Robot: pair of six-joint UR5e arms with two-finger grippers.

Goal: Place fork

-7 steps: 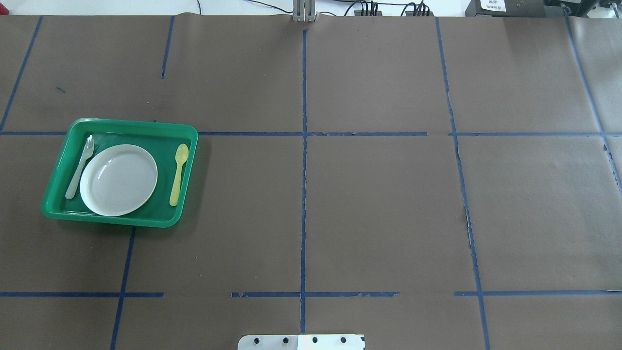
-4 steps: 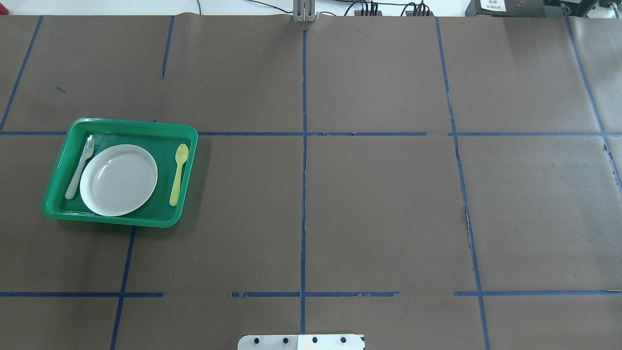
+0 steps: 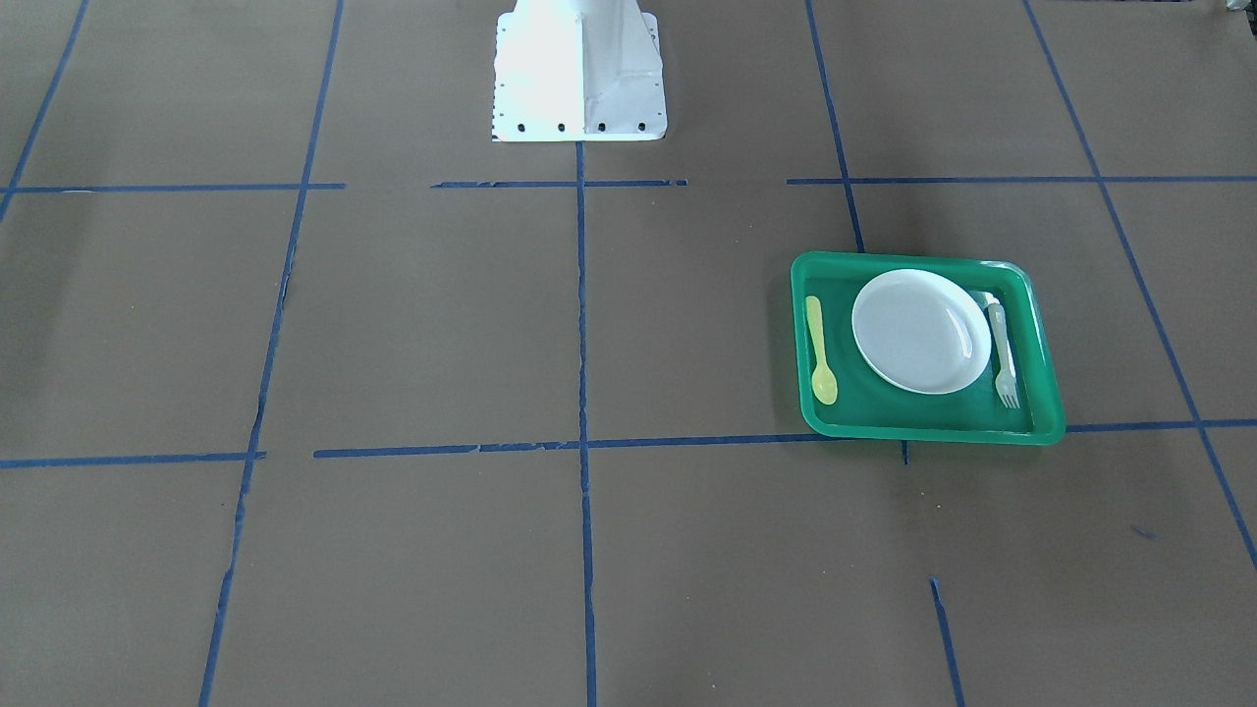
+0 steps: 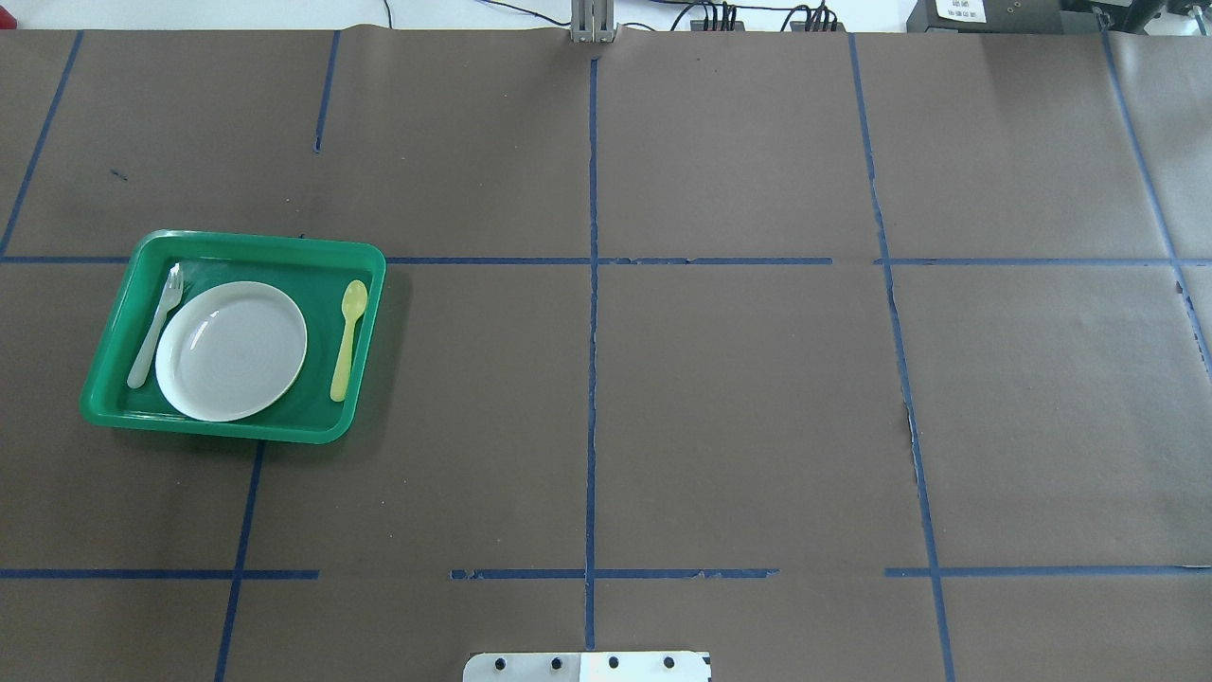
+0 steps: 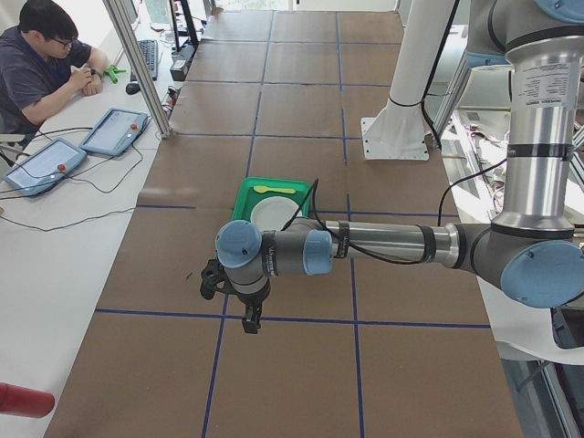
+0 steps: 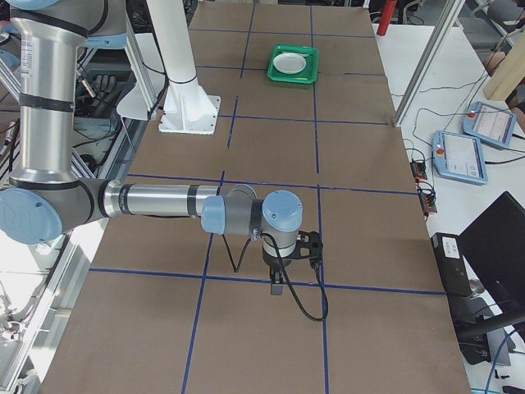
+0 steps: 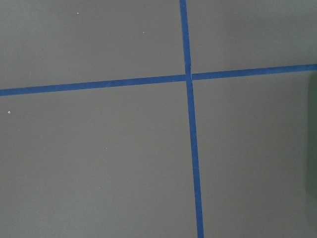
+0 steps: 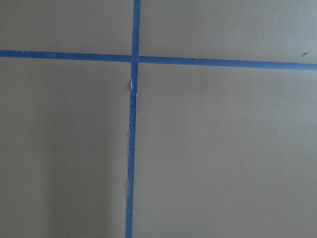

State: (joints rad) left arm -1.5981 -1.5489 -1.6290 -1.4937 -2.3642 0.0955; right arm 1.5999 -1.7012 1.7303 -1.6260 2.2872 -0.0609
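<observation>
The pale grey-white fork point(image 4: 156, 327) lies in the green tray point(image 4: 256, 242) along the left side of the white plate point(image 4: 231, 350), tines toward the far rim. In the front-facing view the fork point(image 3: 1003, 353) lies right of the plate point(image 3: 920, 331) in the tray point(image 3: 923, 432). My left gripper point(image 5: 246, 315) shows only in the exterior left view, held over the table well short of the tray point(image 5: 274, 187). My right gripper point(image 6: 276, 283) shows only in the exterior right view, far from the tray point(image 6: 293, 64). I cannot tell whether either is open or shut.
A yellow spoon point(image 4: 347, 339) lies in the tray on the plate's other side. Brown paper with blue tape lines point(image 4: 592, 379) covers the table. The white robot base point(image 3: 579, 74) stands at the table's middle edge. An operator point(image 5: 41, 64) sits at a side desk.
</observation>
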